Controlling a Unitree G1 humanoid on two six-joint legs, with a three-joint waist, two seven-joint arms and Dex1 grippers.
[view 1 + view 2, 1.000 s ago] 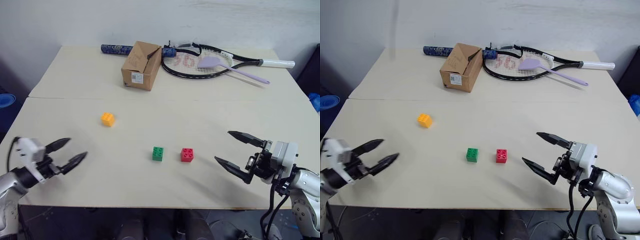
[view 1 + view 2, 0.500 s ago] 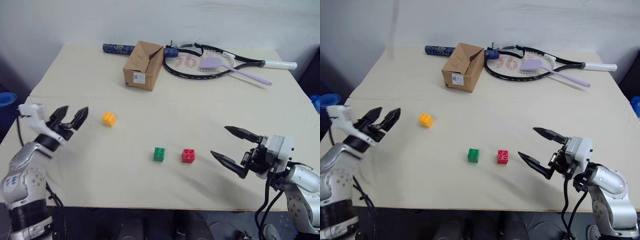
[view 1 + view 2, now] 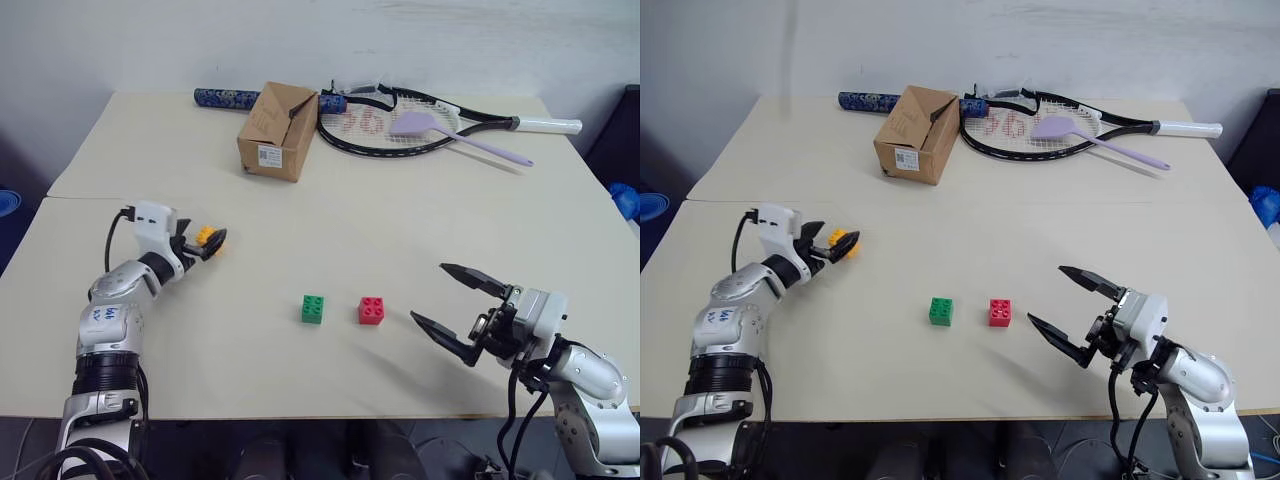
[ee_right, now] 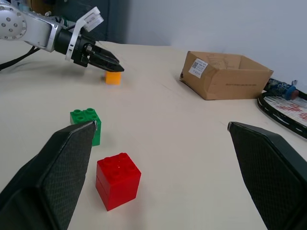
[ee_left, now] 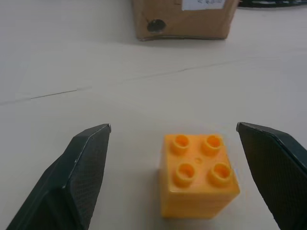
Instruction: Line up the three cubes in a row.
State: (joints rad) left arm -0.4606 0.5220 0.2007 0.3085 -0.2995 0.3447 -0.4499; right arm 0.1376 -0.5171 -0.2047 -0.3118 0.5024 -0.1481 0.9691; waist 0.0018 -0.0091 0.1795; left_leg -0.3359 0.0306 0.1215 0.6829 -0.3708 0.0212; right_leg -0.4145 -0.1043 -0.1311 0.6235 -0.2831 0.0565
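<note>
Left gripper (image 5: 172, 143) spread open astride the orange-yellow brick (image 5: 197, 173), fingers clear of its sides, right gripper (image 3: 462, 307) wide open and empty beside the red brick (image 3: 372, 311), green brick (image 3: 313, 309) just left of red, cardboard box (image 3: 277, 131) farther back on the table (image 3: 400, 210)

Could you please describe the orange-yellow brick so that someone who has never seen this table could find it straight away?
Start at the brown cardboard box at the far side of the table, then come toward the near left. There the orange-yellow brick sits between the open fingers of the left pincer. Unlike the green brick and red brick, which stand side by side, it stands alone.
</note>
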